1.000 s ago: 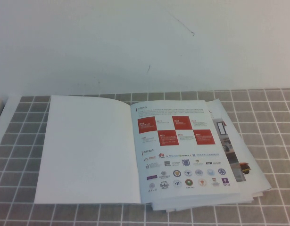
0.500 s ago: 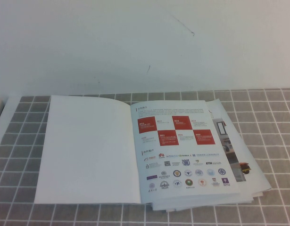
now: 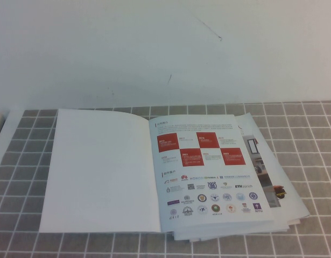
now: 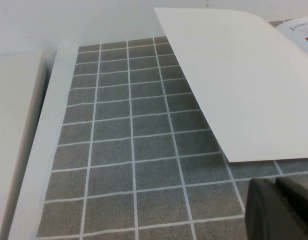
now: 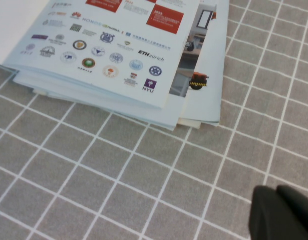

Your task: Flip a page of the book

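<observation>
The book (image 3: 154, 172) lies open on the grey checked cloth (image 3: 316, 156). The page (image 3: 103, 172) lies on the left, blank white side up, its outer edge raised off the cloth. The facing right-hand page (image 3: 208, 172) shows red squares above rows of logos. Loose printed sheets (image 3: 278, 188) stick out from under the book's right and near edges (one shows a small wheeled robot).

The left gripper (image 4: 281, 210) hangs above bare cloth just off the near left corner of the page, touching nothing; its dark fingers sit pressed together, holding nothing. The right gripper (image 5: 284, 212) hovers over the cloth near the sheets' near right corner, apart from them, fully closed and empty.
</observation>
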Robot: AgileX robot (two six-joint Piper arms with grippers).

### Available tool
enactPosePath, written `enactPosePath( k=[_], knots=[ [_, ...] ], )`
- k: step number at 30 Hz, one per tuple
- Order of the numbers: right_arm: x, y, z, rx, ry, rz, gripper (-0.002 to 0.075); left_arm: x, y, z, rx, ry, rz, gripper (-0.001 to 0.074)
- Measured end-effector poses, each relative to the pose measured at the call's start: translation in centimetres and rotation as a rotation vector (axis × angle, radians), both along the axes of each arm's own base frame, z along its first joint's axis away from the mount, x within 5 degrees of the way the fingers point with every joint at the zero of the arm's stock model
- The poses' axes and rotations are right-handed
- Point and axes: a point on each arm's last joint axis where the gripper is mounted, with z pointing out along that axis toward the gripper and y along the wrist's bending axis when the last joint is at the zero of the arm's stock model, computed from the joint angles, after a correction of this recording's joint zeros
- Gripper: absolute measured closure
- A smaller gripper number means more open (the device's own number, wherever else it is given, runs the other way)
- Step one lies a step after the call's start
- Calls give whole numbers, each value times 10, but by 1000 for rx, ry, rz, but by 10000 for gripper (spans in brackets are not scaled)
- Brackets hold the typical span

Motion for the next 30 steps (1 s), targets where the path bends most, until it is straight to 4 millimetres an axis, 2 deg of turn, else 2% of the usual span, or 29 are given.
enactPosePath(
  k=[9,30],
  knots=[
    [0,0,0,0,0,0,727,0,1,0,-66,8,27,739],
    [0,0,0,0,0,0,727,0,1,0,-67,8,27,739]
  ],
)
